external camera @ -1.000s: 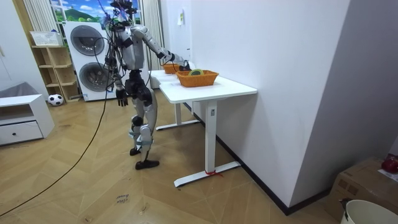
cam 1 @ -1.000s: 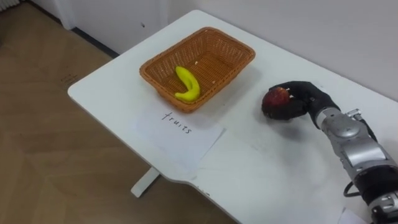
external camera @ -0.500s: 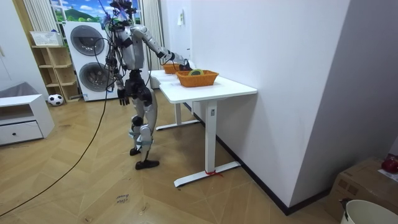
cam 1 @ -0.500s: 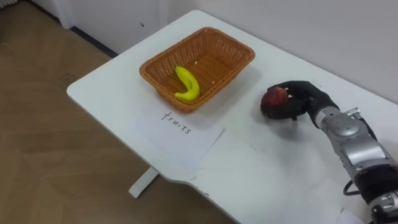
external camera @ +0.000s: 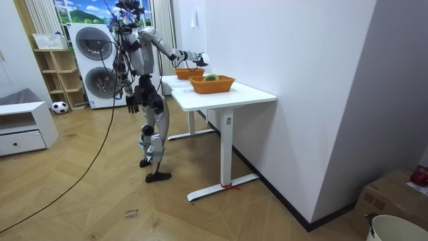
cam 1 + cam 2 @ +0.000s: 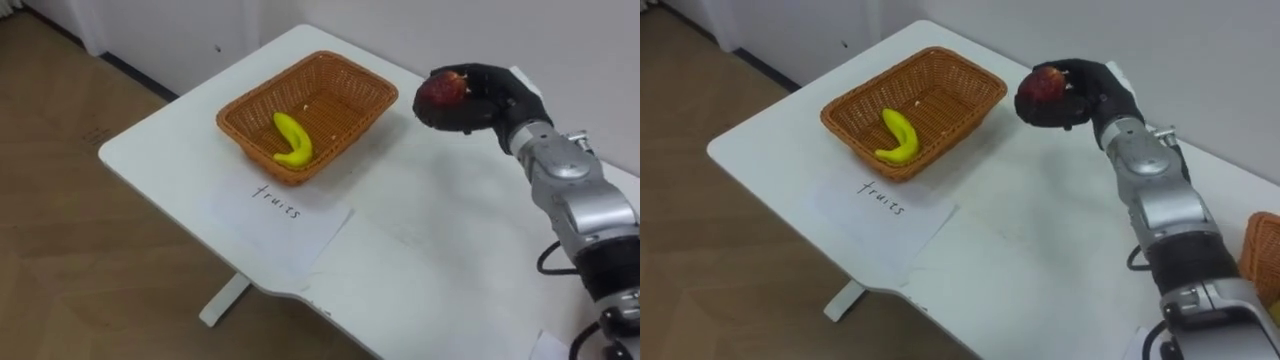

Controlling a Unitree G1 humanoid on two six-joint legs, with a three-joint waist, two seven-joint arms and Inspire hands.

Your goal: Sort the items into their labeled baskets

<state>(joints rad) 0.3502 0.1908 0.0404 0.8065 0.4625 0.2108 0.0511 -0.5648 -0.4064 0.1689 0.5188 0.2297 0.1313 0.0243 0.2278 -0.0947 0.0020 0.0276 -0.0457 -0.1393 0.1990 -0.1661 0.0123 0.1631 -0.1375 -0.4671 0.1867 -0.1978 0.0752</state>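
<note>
Left eye view.
- Right hand (image 6: 492,95): comes in from the right on an outstretched forearm, back of the hand upward, fingers and thumb curled round the apple (image 6: 442,91).
- Apple: red, in the hand's grasp, just beyond the far right corner of the wicker basket (image 6: 243,103) and apart from it.
- Wicker basket: rectangular, on the white table (image 6: 440,260) near its left end. It holds a banana (image 6: 290,141), which lies curved toward the near left corner.
- Paper sheet (image 6: 278,218): white with handwriting, flat on the table, its edge touching the basket's near side.

Right eye view.
- Same hand and apple, with the arm running from the lower right up to the wrist.
- Second basket (image 6: 1265,250): part of a wicker rim at the right edge, well apart from the first.

Room view.
- Robot: stands upright at the table's long side, with a washing machine (image 5: 93,50) behind it.
- Right arm: stretched out level, with the hand held clear above the tabletop beside the farther basket.
- Left hand (image 5: 132,105): hangs at the robot's side, beside the hip.
</note>
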